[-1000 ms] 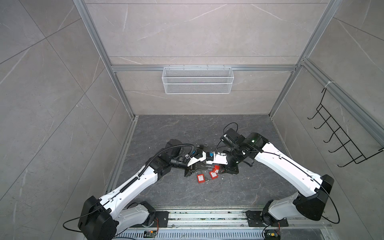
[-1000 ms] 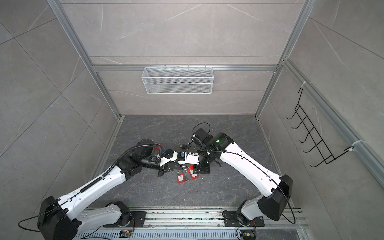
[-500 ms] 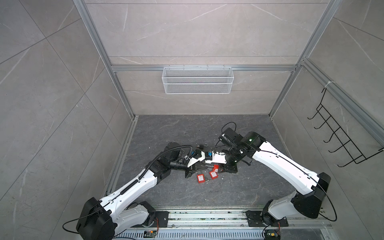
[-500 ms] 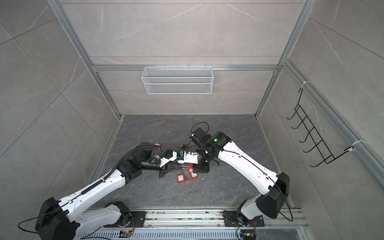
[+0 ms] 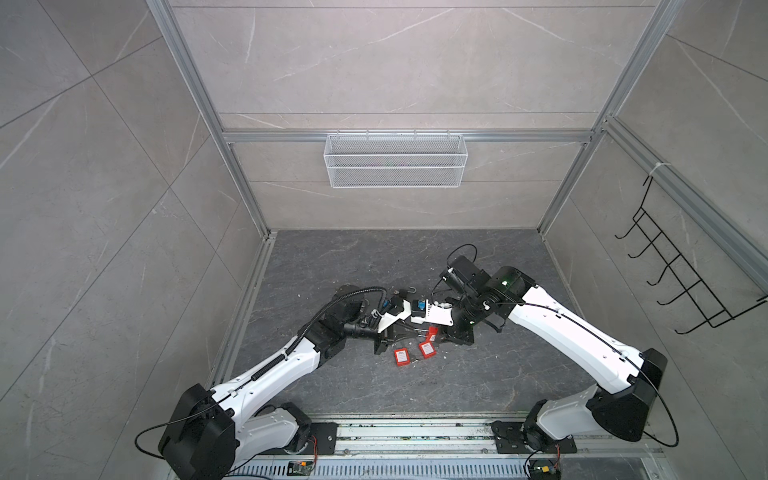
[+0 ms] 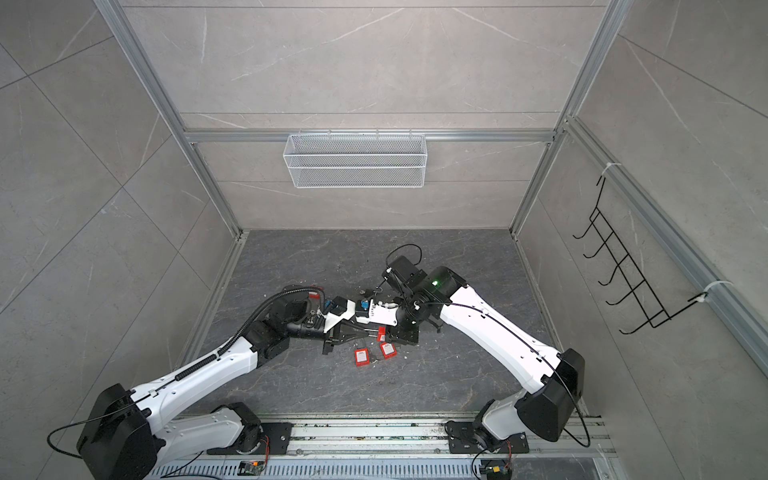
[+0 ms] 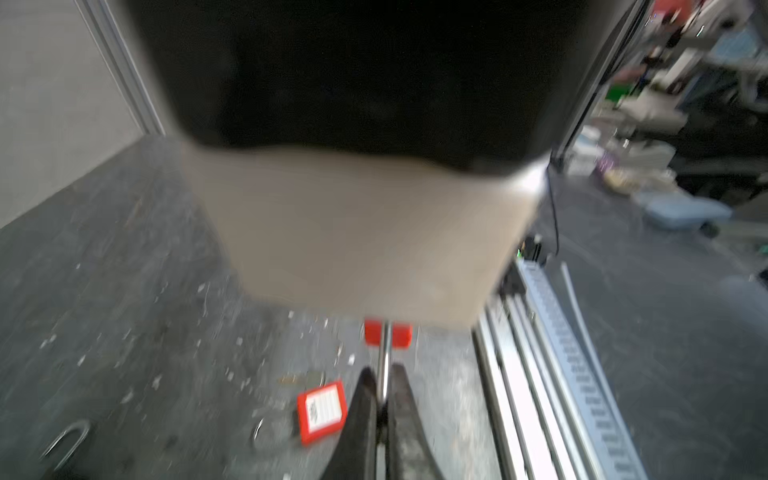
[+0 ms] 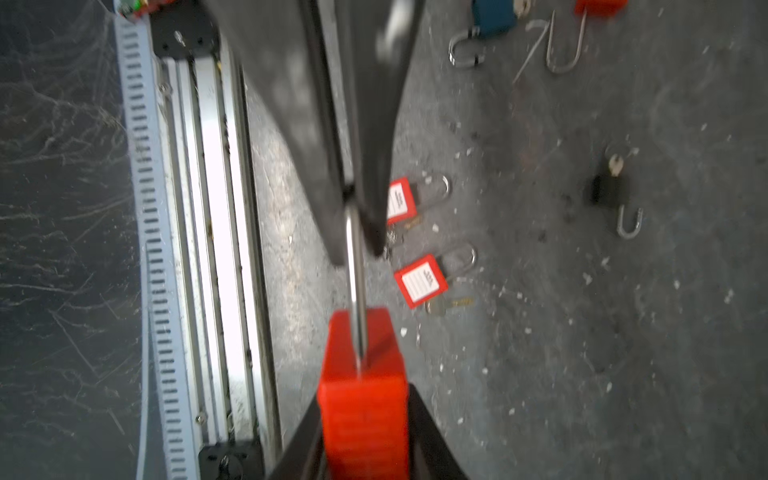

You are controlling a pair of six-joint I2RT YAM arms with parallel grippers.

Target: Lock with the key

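A red padlock (image 8: pixel 361 399) hangs between my two grippers well above the floor, and in both top views it shows at mid-floor (image 5: pixel 432 331) (image 6: pixel 381 332). My left gripper (image 7: pixel 381 374) is shut on its steel shackle (image 7: pixel 385 357). My right gripper (image 8: pixel 365 395) grips the red body from both sides. The left gripper's dark fingers (image 8: pixel 365 166) meet the shackle in the right wrist view. A brass key (image 8: pixel 446 305) lies on the floor beside another red padlock (image 8: pixel 422 282). I see no key in the held padlock.
Two red padlocks (image 5: pixel 401 356) (image 5: pixel 427 348) lie below the grippers. A blue padlock (image 8: pixel 492 16), a black padlock (image 8: pixel 609 189) and loose shackles (image 8: pixel 563 45) lie farther back. The metal rail (image 8: pixel 216 208) runs along the front edge. A wire basket (image 5: pixel 395 160) hangs on the back wall.
My left arm shifted slightly to the right and the grippers hardly moved, with the red padlock still between them. The grip on the shackle looks unchanged.
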